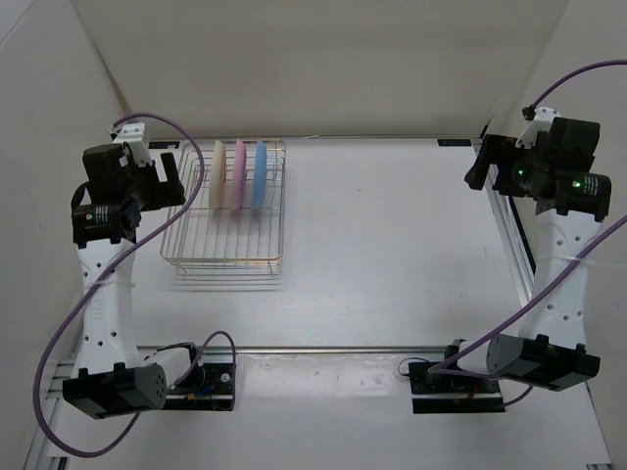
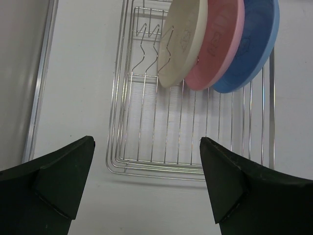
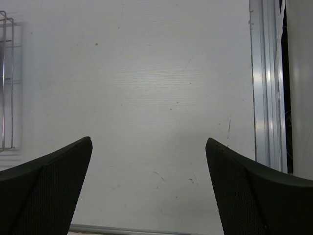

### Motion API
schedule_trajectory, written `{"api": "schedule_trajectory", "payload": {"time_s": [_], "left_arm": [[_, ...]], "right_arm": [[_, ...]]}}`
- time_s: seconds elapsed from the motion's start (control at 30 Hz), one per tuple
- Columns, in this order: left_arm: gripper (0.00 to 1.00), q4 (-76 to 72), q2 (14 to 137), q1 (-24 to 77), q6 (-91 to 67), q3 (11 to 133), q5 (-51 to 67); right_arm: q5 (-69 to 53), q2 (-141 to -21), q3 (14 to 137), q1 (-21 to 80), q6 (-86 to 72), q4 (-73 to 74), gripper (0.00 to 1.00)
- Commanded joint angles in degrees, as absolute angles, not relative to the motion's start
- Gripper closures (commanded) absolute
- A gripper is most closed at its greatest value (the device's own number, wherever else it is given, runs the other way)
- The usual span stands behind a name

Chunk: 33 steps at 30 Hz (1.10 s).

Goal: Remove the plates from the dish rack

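Three plates stand on edge side by side in the far part of the silver wire dish rack (image 1: 225,250): cream (image 1: 218,176), pink (image 1: 238,174), light blue (image 1: 260,174). My left gripper (image 1: 165,181) hovers open and empty at the rack's left side. In the left wrist view the rack (image 2: 146,147) lies beyond the open fingertips (image 2: 146,140), with the cream (image 2: 183,41), pink (image 2: 220,44) and blue (image 2: 257,49) plates leaning together. My right gripper (image 1: 482,164) is open and empty at the far right, over bare table (image 3: 148,140).
A metal rail (image 1: 509,235) runs along the table's right edge, also in the right wrist view (image 3: 266,83). The rack's edge (image 3: 7,83) shows at the far left of that view. White walls enclose the back and sides.
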State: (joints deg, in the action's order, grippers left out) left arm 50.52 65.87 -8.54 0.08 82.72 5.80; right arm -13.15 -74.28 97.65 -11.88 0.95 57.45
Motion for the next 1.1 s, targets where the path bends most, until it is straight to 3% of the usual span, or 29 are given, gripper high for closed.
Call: {"api": "schedule_trajectory", "payload": {"time_s": [0.0, 0.23, 0.5, 1.07], "left_arm": [[0.0, 47.99, 64.42, -8.79, -0.88, 82.1, 3.6], [0.0, 43.07, 60.74, -8.79, 1.41, 75.94, 9.29], [0.0, 43.16, 65.03, -8.79, 2.81, 79.18, 13.09], [0.0, 33.49, 103.77, -17.66, 6.59, 97.63, 54.46]], "right_arm": [[-12.13, -73.48, 97.13, -11.78, -0.18, 55.72, 0.0], [-11.88, -69.97, 93.0, -11.78, 2.64, 55.72, 0.0], [-7.12, -67.06, 87.81, -11.25, 5.8, 54.49, 0.0], [-5.36, -61.17, 76.82, -11.25, 5.8, 52.21, 0.0]]}}
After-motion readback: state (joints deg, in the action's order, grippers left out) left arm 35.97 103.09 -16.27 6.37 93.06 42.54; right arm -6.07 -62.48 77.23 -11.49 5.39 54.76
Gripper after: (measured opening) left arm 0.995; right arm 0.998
